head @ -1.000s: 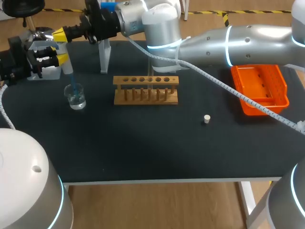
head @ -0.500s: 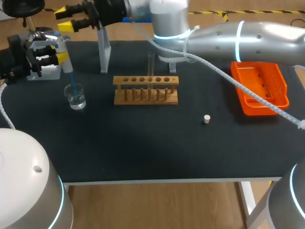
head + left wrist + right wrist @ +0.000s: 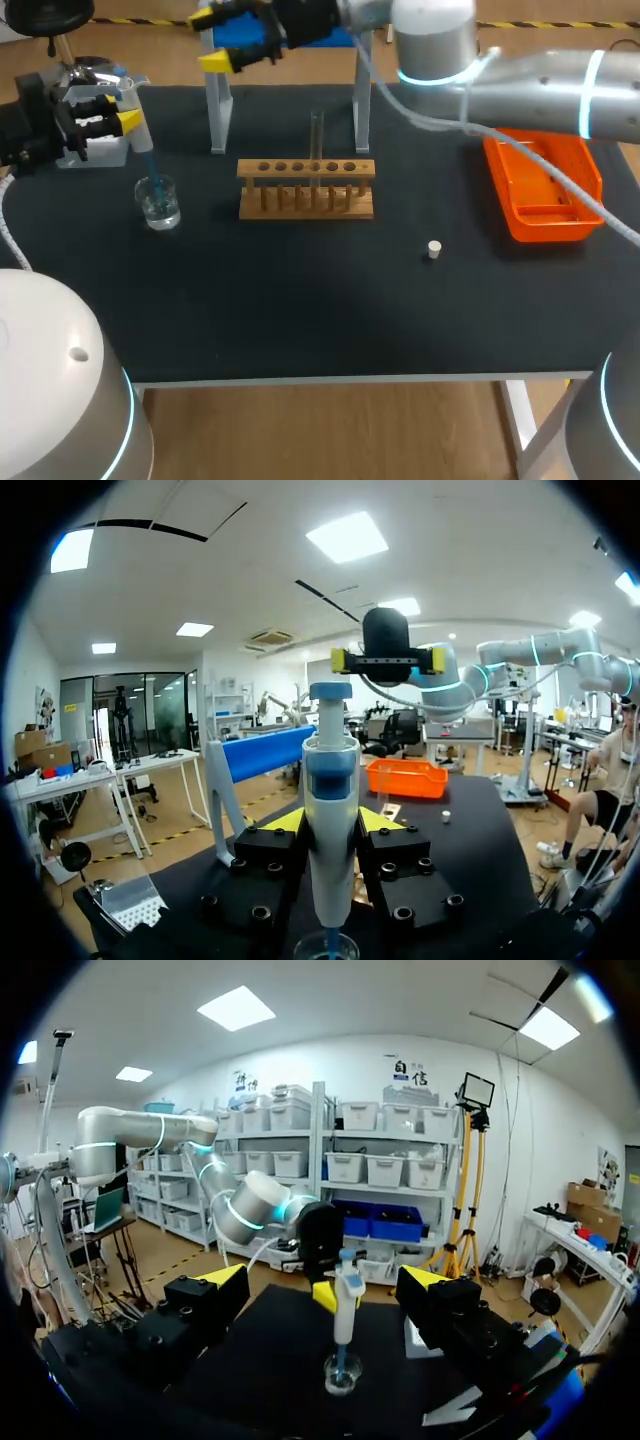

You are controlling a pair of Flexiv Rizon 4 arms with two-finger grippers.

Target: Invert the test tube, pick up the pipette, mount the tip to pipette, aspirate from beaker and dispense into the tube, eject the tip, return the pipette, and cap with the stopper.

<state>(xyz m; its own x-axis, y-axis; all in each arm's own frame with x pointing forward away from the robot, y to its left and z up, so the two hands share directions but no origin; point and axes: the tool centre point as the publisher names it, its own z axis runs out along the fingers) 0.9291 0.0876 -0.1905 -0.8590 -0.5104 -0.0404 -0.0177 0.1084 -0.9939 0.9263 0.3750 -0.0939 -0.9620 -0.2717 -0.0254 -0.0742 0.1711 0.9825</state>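
1. A black table (image 3: 300, 310) carries all the labware.
2. The left gripper (image 3: 330, 830) clamps the pipette (image 3: 329, 770) upright, its fingers pressed on both sides of the barrel.
3. The pipette's blue tip (image 3: 148, 170) reaches down into the beaker (image 3: 159, 205) of clear liquid.
4. The right gripper (image 3: 212, 40) hovers over the table's far edge, jaws spread wide and empty.
5. The test tube (image 3: 316, 140) stands upright in the wooden rack (image 3: 306, 190) at mid-table.
6. The stopper (image 3: 433, 250) lies loose, between the rack and the orange tray (image 3: 545, 190).
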